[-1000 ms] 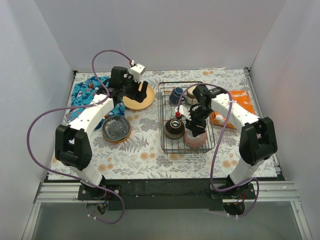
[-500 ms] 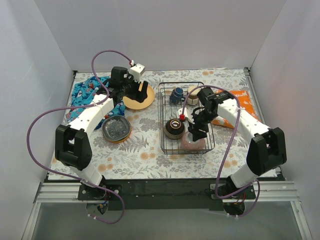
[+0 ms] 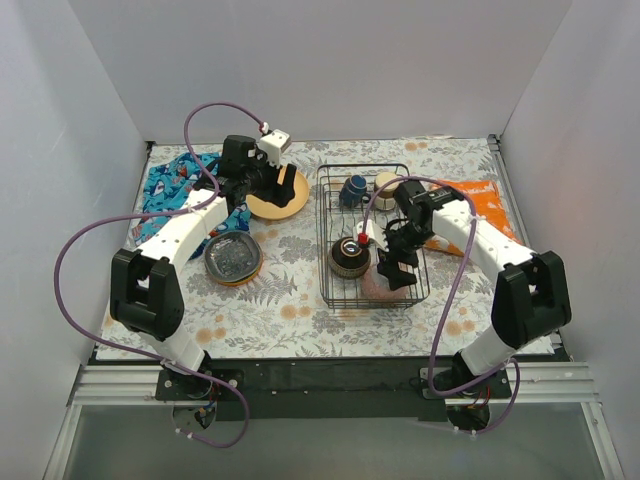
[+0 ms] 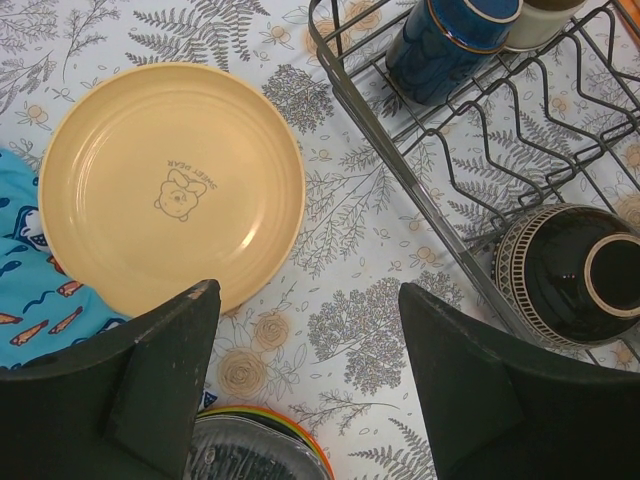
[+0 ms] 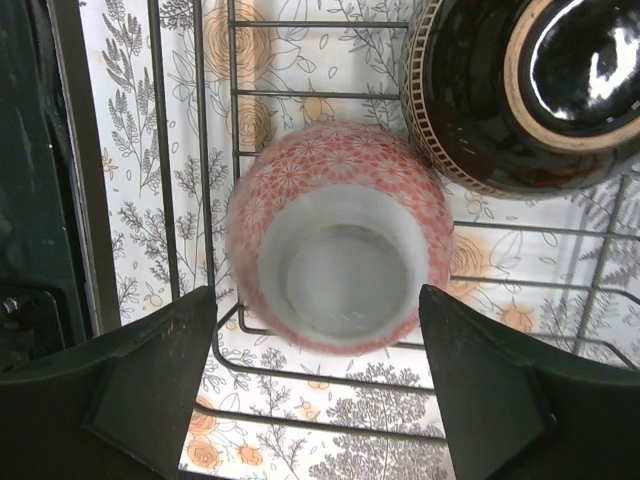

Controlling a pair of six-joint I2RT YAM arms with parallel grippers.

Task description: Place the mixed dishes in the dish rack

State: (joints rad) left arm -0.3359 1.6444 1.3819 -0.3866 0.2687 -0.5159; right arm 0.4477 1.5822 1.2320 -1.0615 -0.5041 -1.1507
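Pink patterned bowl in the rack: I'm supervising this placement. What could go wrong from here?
The pink patterned bowl looks blurred; if unsettled it could roll against the dark brown-ringed bowl beside it in the black wire dish rack. The open right end effector straddles it; a sideways exit could clip it.

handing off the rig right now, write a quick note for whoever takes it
Left gripper: open, empty, hovering beside the yellow plate.
Right gripper: open, empty, above the pink bowl.
Done: in the dish rack are the dark blue mug and beige cup at the far end, and the dark bowl and pink bowl at the near end.
Left: the yellow plate and the plate stack, grey patterned one on top, both on the table left of the rack.
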